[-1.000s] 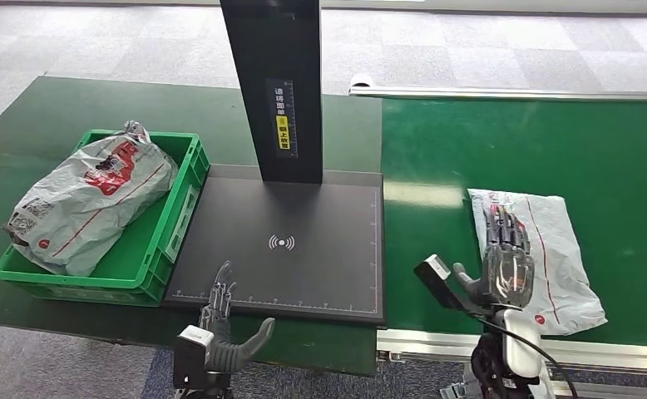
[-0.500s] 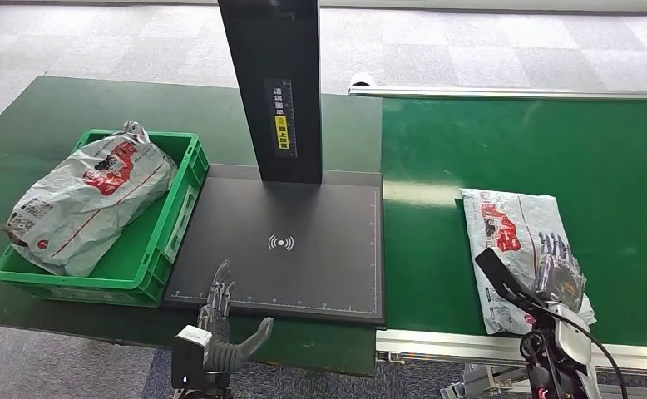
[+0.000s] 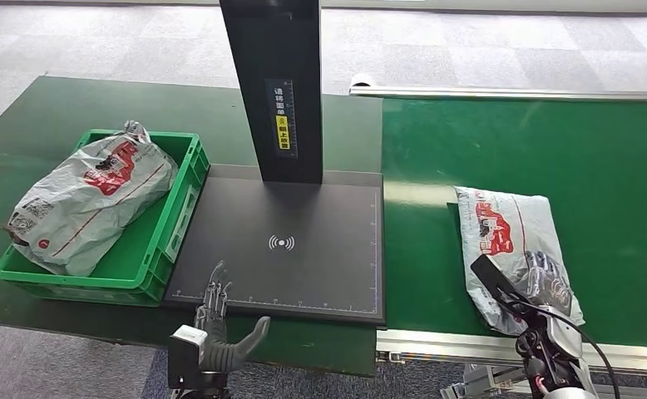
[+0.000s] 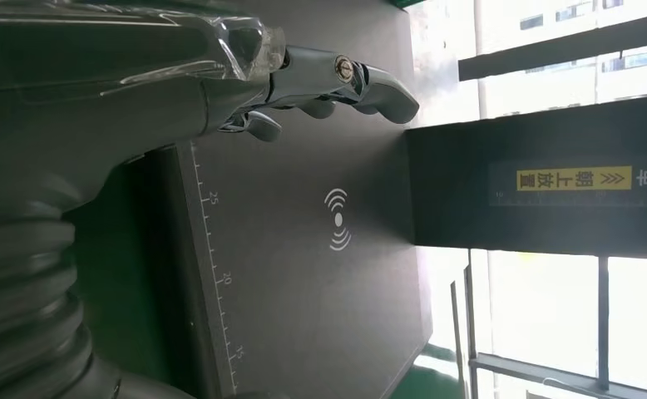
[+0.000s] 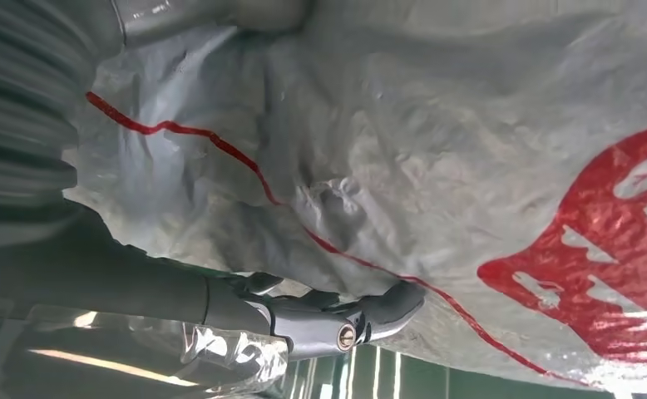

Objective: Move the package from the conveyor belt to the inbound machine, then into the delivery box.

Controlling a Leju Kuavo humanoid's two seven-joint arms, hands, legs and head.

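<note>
The crinkled grey plastic mailer with red print point(image 3: 511, 245) lies on the green conveyor belt point(image 3: 603, 166), right of the flat black scanner pad point(image 3: 287, 249). The right hand point(image 3: 545, 278) clasps its near end, seemingly by loose film, which could slip or tear on lifting. The left hand point(image 3: 216, 320) hovers, fingers apart, holding nothing.

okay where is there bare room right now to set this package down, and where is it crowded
The black scanner platform is bare from its post to its front edge, where the left hand hovers. The belt is bare beyond the package that the right hand holds. The green crate is crowded: a bag fills it.
</note>
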